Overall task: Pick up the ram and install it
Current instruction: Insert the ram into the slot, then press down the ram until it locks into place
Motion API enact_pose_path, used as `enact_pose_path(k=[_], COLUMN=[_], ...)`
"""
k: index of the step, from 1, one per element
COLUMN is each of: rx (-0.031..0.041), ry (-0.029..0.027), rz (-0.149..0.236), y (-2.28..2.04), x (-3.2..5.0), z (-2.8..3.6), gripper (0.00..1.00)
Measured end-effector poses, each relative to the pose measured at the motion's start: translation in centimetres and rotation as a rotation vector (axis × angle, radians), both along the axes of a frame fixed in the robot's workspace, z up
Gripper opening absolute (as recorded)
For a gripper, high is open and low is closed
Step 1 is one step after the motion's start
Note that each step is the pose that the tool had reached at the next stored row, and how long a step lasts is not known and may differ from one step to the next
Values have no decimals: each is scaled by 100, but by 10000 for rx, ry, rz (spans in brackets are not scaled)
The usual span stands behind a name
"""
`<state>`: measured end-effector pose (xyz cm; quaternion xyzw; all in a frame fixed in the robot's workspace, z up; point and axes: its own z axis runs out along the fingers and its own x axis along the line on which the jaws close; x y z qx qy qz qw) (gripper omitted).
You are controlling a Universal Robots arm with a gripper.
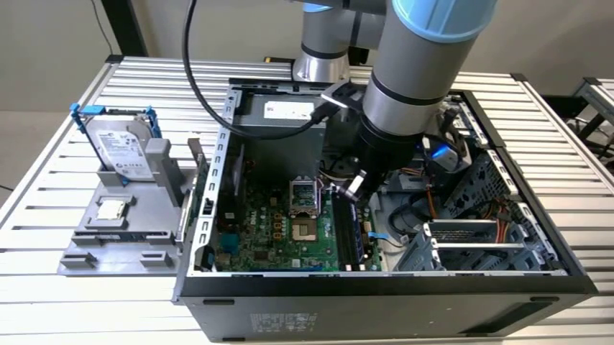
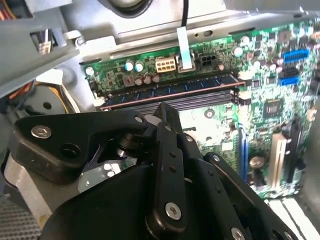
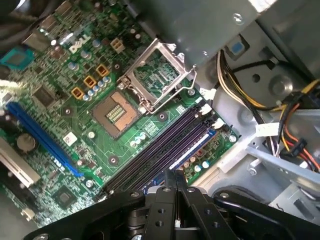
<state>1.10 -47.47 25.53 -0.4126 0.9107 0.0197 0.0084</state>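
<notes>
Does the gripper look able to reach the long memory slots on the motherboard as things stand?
Probably yes. The gripper hangs right over the memory slots inside the open case, with nothing between them; the raised socket frame and the cable bundle sit off to the sides.

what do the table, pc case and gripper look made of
Table: likely aluminium, pale matte slats with grooves between.
PC case: seemingly sheet steel, grey bare walls with punched holes.
Gripper: black matte links, plastic or coated metal, silver screw heads.
</notes>
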Motion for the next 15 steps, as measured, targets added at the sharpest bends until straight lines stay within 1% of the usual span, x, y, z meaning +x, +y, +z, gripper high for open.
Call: enact_pose_path(k=[3, 7, 11, 15], rx=[1, 0, -1, -1], ry=[-72, -130, -186, -260], rz=[500, 1073, 1354, 1894], y=[0, 0, 0, 0], x=[0, 0, 0, 0], z=[-1, 0, 0, 0], gripper=[0, 0, 0, 0])
